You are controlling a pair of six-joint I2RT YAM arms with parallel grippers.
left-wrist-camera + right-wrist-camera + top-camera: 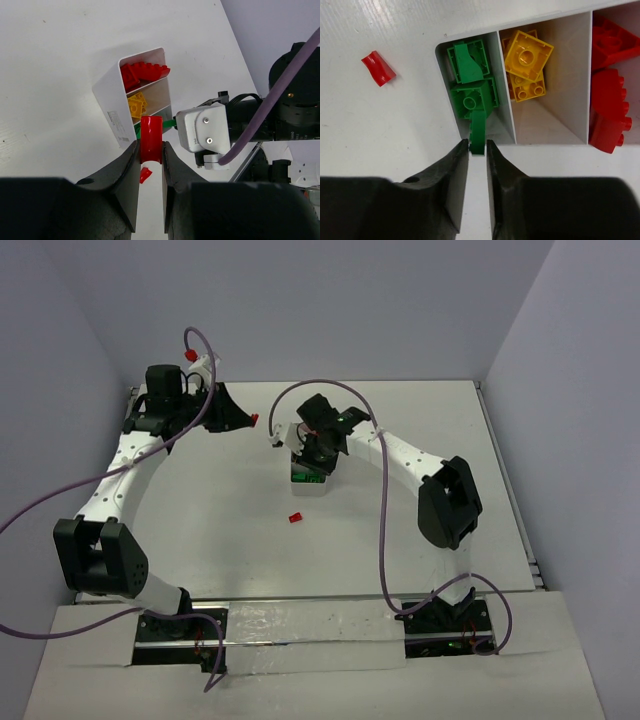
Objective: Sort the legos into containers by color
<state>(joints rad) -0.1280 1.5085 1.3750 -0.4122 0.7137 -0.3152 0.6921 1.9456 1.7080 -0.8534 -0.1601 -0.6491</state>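
You're looking at a robot test lab — a white table point(200, 500) boxed in by plain pale walls point(330, 300), the left arm point(115, 475) and right arm point(400, 455) bolted at its near edge, purple cables point(385, 540) looping off them.

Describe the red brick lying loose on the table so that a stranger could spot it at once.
Find the white three-compartment tray near the middle of the table. Just outside it, toward the arm bases, lies a small curved red brick. It alone lies on the bare tabletop, outside the tray.
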